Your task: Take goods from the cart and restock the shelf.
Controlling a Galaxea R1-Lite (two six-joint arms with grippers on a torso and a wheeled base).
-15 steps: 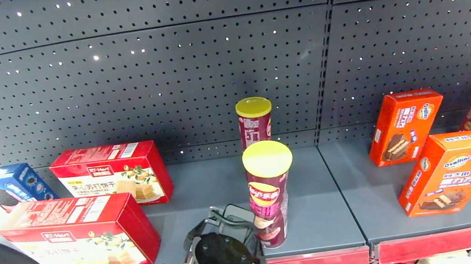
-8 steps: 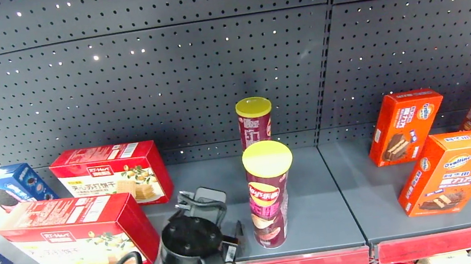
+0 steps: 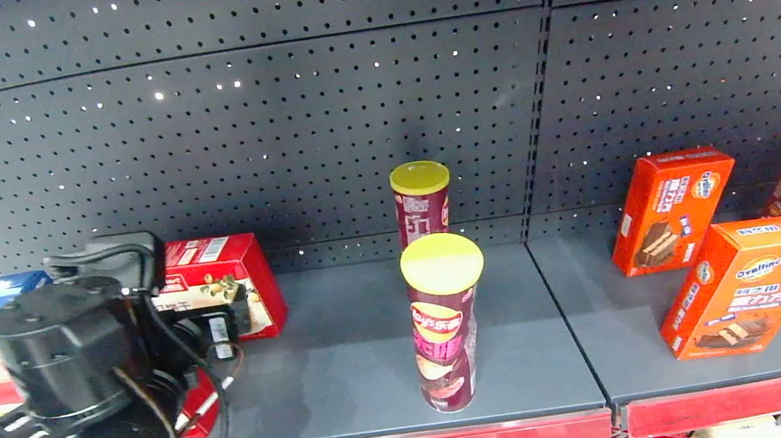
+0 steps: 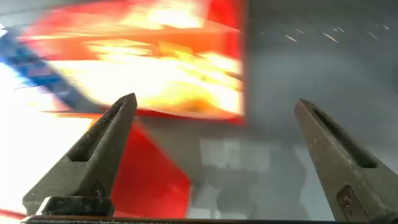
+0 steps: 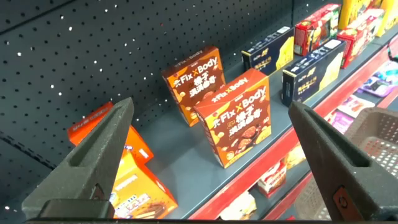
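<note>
The left gripper [image 4: 214, 99] has its two fingers spread wide with nothing between them. In the left wrist view it faces a red box [image 4: 155, 68] (blurred, so its print cannot be made out) and the grey shelf [image 4: 298, 74] beside it. In the head view the left arm [image 3: 65, 349] stands at the left end of the shelf, in front of the red boxes, covering most of them. Only the right part of the rear red box [image 3: 237, 271] is plainly seen.

Two cans with yellow lids stand upright near the middle of the shelf [image 3: 349, 362], one behind the other. The front can [image 3: 448, 321] is near the shelf's front edge, and the back can [image 3: 423, 203] is close to the perforated back wall [image 3: 272, 136]. Both cans are well apart from the left arm.

The right gripper [image 5: 210, 102] is also wide open and empty. It looks along the shelf at two brown boxes [image 5: 239, 124], with orange boxes [image 5: 134, 180] to one side and dark blue boxes [image 5: 314, 65] farther along. A mesh basket [image 5: 373, 124] shows at the edge, below shelf level. In the head view the orange boxes [image 3: 747, 283] stand to the right of the cans.
</note>
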